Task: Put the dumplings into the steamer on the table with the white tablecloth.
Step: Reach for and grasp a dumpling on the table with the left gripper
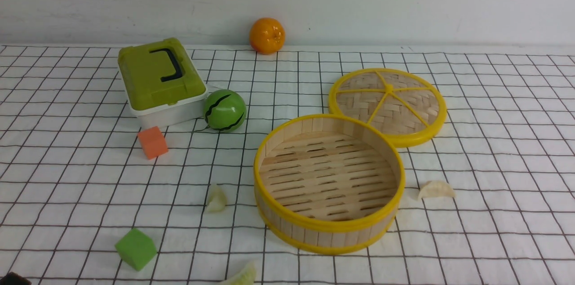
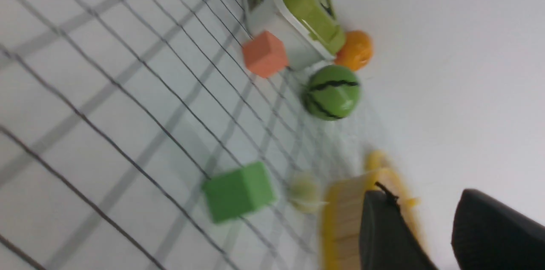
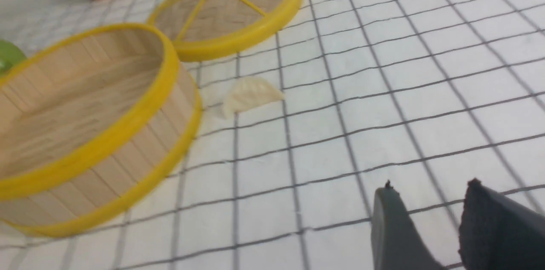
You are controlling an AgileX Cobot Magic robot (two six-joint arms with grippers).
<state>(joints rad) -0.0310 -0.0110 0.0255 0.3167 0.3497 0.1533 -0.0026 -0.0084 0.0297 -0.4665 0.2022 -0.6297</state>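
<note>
- The steamer (image 1: 323, 236) is sitting open and empty at the middle of the tablecloth (image 1: 494, 141); its lid (image 1: 388, 105) is lying flat just behind it, to the right.
- Nothing is done yet; all three dumplings are lying on the tablecloth, outside the steamer.
- The left dumpling (image 1: 216, 198) is resting near the steamer's left wall; the right dumpling (image 1: 435, 189) is lying near its right wall; the near dumpling (image 1: 240, 275) is sitting at the front edge of the front view, partly cut off.
- The left claw (image 2: 425, 202) is hanging above the tablecloth, its jaws parted with nothing between them; the steamer's rim is showing just past its fingers.
- The right claw (image 3: 430, 187) is hovering over bare tablecloth, its jaws likewise parted and empty; it is well apart from the right dumpling.
- By my judgement, three pick-ups and three drops are remaining; the right claw is looking best placed for the right dumpling, the left claw for the other two.
</note>
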